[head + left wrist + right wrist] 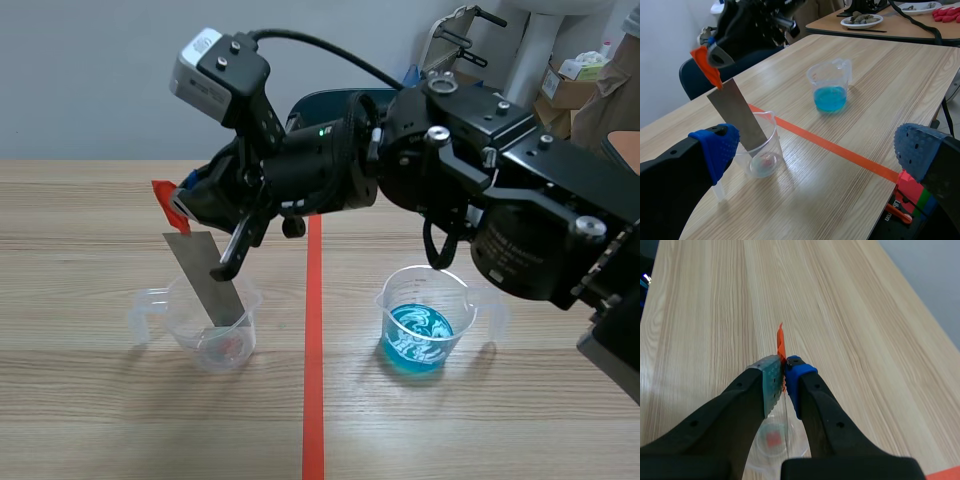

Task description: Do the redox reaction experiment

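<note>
A light wooden tabletop is crossed by an orange-red tape line. A dark blue chair is seen behind its far edge. Cardboard boxes are stacked beyond it at the scene view's right. On a second table, a white plate of dark pieces is set, with red items nearby.

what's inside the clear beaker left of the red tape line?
The metal strip leans inside the clear beaker, top pinched by the right gripper. A small reddish spot shows at the bottom; the strip hides part of the base; any clear liquid cannot be told.
</note>
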Motion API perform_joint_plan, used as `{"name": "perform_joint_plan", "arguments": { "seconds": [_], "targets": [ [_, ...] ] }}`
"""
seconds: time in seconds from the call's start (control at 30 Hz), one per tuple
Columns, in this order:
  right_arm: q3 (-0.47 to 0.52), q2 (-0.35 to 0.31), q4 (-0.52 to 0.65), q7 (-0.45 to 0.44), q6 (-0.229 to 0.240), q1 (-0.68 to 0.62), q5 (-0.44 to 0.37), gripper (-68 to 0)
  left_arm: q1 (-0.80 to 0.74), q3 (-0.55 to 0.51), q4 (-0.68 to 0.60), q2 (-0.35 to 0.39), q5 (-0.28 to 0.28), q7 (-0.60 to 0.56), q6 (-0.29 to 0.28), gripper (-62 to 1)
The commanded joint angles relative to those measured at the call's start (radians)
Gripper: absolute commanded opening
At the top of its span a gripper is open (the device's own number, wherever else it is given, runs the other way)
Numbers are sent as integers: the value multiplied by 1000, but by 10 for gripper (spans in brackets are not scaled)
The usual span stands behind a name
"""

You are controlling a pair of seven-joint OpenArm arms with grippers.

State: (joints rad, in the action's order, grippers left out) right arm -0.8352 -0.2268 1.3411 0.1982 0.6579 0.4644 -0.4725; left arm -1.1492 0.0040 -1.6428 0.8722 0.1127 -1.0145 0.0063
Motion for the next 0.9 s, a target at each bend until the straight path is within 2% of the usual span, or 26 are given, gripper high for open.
{"name": "perform_joint_plan", "arguments": {
  "seconds": [0.0, 0.23, 0.87],
  "targets": [
    [-5, 6, -5, -46, -3, 9, 10, -669, 5, 6, -14, -7, 1, -14, 0, 14],
    [-35, 23, -86, -120, -3, 9, 107, -669, 5, 6, -14, -7, 1, -14, 0, 14],
    [-46, 22, -88, -119, -3, 9, 111, -669, 5, 6, -14, -7, 1, -13, 0, 14]
  ]
}}
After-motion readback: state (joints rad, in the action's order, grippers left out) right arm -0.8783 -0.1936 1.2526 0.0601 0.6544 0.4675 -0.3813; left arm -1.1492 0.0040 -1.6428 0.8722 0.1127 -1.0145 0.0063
